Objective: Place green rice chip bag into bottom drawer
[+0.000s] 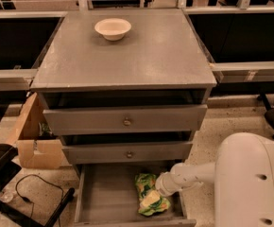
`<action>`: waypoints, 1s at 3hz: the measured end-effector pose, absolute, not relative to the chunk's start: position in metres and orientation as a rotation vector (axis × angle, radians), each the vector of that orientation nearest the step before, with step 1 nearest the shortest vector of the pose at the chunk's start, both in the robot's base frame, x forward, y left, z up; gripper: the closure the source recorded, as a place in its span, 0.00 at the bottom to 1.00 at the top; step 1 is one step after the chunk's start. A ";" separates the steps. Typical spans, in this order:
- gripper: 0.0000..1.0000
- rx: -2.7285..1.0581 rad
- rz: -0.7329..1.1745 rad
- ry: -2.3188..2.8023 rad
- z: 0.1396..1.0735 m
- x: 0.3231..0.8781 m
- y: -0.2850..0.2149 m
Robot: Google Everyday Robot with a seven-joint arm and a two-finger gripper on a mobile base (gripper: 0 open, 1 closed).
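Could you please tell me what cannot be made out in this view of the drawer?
Camera view:
- Whether the end effector, down in the open grey bottom drawer, holds the glossy green rice chip bag: white arm blocks it.
- Drawer's front: cut off by the bottom edge.
- Drawer's rear: hidden under the knobbed middle drawer.

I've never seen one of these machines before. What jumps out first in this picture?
The big white robot arm at the lower right reaches into the open bottom drawer of a grey cabinet. Its pincer is down on a bright green snack bag lying on the right side of the drawer floor. A cream bowl sits towards the back of the cabinet top.
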State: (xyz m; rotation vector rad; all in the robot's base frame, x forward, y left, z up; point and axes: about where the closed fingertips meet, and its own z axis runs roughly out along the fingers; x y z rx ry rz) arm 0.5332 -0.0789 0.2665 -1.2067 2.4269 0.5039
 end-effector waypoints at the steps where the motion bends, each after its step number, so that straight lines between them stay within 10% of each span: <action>1: 0.00 -1.186 0.436 2.358 0.303 0.524 -0.089; 3: 0.00 -1.139 0.115 2.229 0.419 0.526 -0.114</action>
